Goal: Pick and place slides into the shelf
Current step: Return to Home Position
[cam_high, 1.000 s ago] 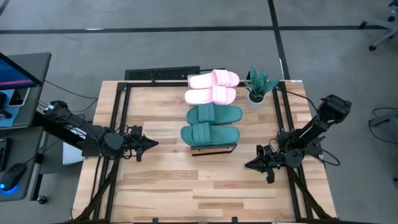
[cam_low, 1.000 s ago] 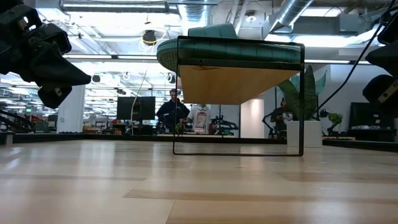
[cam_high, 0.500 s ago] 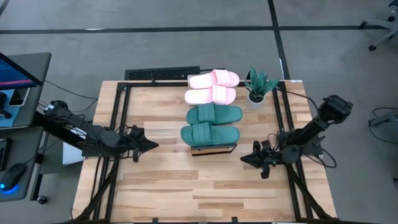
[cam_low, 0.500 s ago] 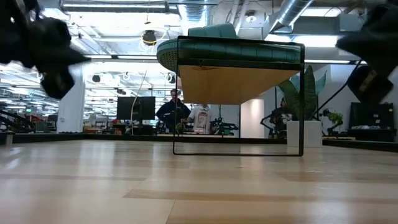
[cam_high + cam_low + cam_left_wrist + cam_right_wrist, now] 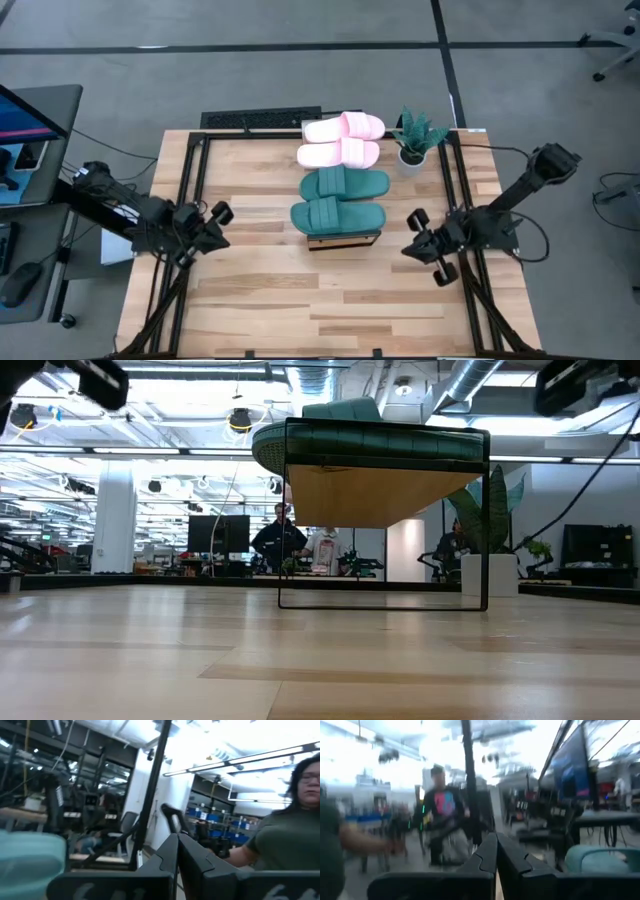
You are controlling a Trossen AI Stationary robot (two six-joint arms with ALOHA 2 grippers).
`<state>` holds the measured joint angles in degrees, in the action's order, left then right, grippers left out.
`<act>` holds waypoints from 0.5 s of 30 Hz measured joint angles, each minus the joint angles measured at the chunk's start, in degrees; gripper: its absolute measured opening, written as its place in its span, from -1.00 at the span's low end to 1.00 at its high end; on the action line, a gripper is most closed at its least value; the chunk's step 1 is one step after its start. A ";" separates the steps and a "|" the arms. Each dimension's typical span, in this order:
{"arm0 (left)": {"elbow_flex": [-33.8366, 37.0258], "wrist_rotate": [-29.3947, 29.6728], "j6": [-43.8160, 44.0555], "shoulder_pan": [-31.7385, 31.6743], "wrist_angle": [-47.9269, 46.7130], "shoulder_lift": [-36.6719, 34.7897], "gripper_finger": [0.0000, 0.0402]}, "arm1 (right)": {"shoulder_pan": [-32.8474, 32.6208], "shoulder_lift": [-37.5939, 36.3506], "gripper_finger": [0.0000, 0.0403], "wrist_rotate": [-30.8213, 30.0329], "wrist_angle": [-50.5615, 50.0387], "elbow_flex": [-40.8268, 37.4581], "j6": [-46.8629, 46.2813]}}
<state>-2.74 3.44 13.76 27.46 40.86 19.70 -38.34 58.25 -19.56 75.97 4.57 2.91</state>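
Since half a second ago both grippers have drawn back from the shelf (image 5: 345,239) and tipped upward. The left gripper (image 5: 207,226) now sits nearer the left edge of the table (image 5: 260,300) and the right gripper (image 5: 427,246) nearer its right edge. In the low view both have risen to the top corners. The slides have not moved. The two pink slides (image 5: 340,153) lie across the shelf's end by the table's far edge, and the two teal slides (image 5: 338,214) lie just beside them toward the table's middle. All four are well apart from either gripper's fingers, which the wrist views show pressed together and holding nothing. Each arm reaches in low from its own side edge, wrist bent up
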 joint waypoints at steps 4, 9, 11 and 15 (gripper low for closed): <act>-4.10 -2.90 -1.97 0.00 -4.69 0.00 -1.00 | 2.64 -11.64 -1.00 2.87 -28.26 6.16 -2.09; -11.94 -2.91 -2.18 0.00 -20.36 0.02 -1.00 | 7.18 -22.59 -1.00 7.65 -78.97 25.23 -6.25; -14.57 -2.40 -2.69 0.00 -24.43 0.02 -1.00 | 8.21 -24.06 -1.00 7.78 -89.60 32.01 -4.75; -18.25 -1.92 -5.33 0.00 -29.66 0.00 -1.00 | 8.91 -26.87 -1.00 9.17 -103.25 40.99 -2.57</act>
<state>-20.99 1.52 8.43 27.46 11.21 19.70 -29.43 31.38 -10.39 -27.28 45.56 0.35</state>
